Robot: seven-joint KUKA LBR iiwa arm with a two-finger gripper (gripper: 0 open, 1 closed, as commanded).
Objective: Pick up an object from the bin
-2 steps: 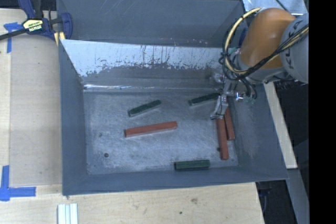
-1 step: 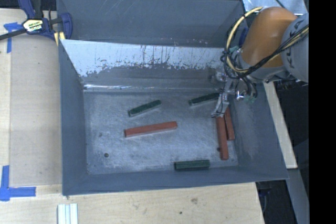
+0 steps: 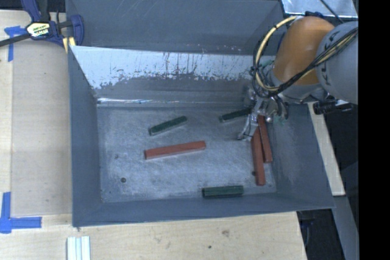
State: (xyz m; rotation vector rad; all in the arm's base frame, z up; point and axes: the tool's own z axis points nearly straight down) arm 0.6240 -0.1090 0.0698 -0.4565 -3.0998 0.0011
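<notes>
My gripper (image 3: 253,125) hangs low at the bin's right side, under the orange wrist cover. Two red-brown sticks (image 3: 262,155) lie side by side along the right wall, and their upper ends reach up under the gripper. A short dark green stick (image 3: 233,115) lies just left of the gripper, touching or nearly touching it. I cannot make out whether anything sits between the jaws.
A green stick (image 3: 167,125) and a longer red-brown stick (image 3: 175,150) lie on the bin floor left of centre. Another dark green stick (image 3: 222,192) rests against the front wall. The arm and its cables come in over the right rim.
</notes>
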